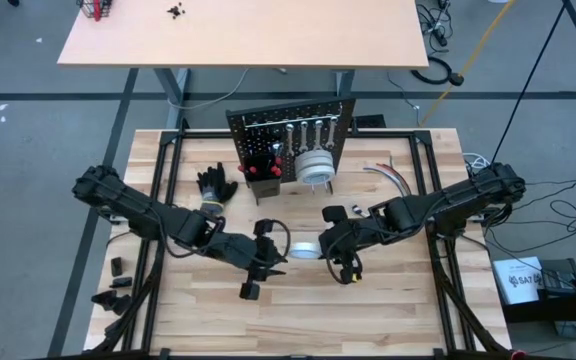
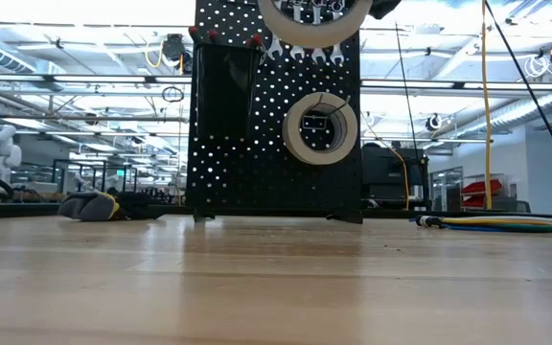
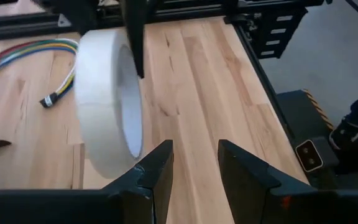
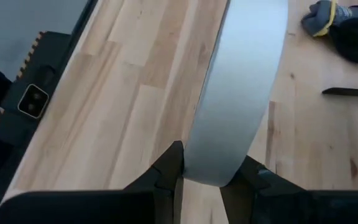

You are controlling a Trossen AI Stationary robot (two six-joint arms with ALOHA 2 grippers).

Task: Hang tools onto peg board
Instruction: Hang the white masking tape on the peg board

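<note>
right gripper: at worktop centre, fingers pinching the rim of a white tape roll; right wrist view shows the roll on edge between them, clear of the wood
left gripper: just across the roll, fingers a narrow gap apart, nothing between them; left wrist view shows the roll beside them, contact unclear
held roll, high view: small white patch between the two grippers, mid worktop, well in front of the peg board
held roll, low view: big ring cut off by the picture's top edge, hanging above the wood
peg board: upright black panel at the back of the worktop; low view shows its holes lit from behind
second tape roll: hung on the board, seen face-on in low view; from above a white stack
wrenches: silver row along the board's upper part
bin: small black box on the board's left side, red-tipped handles standing above it; exact content unclear
gloves: black pair left of the board, on the wood
hoses: coloured bundle right of the board
open room: bare wood along the near edge and between the roll and the board
</note>
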